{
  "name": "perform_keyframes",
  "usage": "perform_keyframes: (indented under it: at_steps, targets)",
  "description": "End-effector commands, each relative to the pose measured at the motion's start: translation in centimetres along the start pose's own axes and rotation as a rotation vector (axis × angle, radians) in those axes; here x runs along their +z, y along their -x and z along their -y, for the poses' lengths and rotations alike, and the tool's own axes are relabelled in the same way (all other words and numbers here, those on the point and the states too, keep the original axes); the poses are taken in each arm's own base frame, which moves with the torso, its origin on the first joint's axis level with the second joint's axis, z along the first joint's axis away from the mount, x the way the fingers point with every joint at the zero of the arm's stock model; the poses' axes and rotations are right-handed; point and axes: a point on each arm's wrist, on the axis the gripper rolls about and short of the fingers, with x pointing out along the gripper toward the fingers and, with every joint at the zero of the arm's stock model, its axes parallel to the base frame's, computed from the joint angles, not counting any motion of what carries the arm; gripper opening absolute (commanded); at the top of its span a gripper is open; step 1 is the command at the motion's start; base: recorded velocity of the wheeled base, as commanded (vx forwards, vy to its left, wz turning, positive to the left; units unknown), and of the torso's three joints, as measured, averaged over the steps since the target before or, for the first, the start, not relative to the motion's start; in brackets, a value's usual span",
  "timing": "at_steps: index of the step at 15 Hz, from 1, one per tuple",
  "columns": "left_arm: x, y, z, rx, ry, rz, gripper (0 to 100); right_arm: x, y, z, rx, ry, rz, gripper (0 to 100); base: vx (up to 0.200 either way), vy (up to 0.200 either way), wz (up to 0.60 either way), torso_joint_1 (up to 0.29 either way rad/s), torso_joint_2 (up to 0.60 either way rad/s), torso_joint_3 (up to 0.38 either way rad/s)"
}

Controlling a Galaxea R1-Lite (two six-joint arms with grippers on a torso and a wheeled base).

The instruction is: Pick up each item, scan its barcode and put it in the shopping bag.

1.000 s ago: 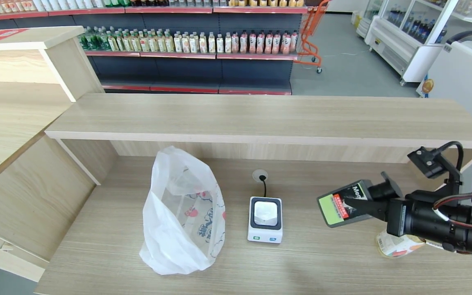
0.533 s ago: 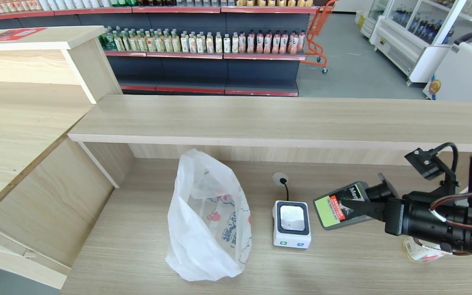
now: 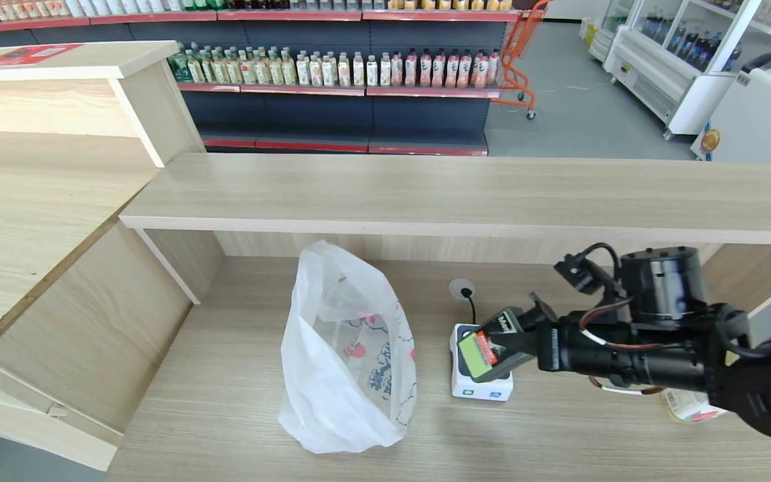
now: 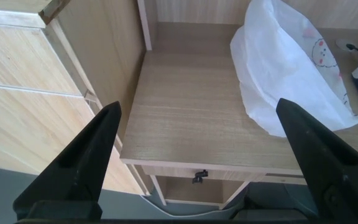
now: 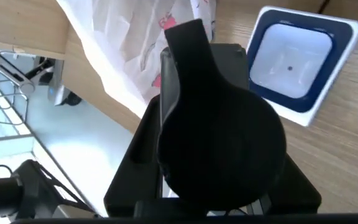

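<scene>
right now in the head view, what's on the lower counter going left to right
bag → scanner → cup. The box in the right gripper overlaps the scanner, so it is left out.

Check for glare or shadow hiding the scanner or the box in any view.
Head view: even light, no glare; the box in the right tool covers much of the scanner. Right wrist view: the scanner's window reflects pale white, the tool's dark finger hides most of the box. Left wrist view: left tool silhouetted, shopping bag bright.
</scene>
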Motion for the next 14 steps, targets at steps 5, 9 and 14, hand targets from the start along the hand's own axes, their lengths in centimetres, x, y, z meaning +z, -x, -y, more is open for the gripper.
perform_keyframes:
  at_steps: [5, 9, 14]
  targets:
    - [0.0, 0.0, 0.0, 0.0, 0.0, 0.0, 100, -1.4, -9.2, -3.3, 0.078, 0.105, -0.103, 0, 0.0, 0.0, 0.0, 0.0, 0.0, 0.0]
    - [0.0, 0.0, 0.0, -0.001, 0.0, 0.0, 100, -2.6, -13.4, -2.2, 0.067, 0.4, -0.129, 0, 0.0, 0.0, 0.0, 0.0, 0.0, 0.0]
    - [0.0, 0.0, 0.0, 0.0, 0.0, 0.0, 100, -3.1, -17.7, -3.4, 0.126, 0.621, -0.013, 0, 0.0, 0.0, 0.0, 0.0, 0.0, 0.0]
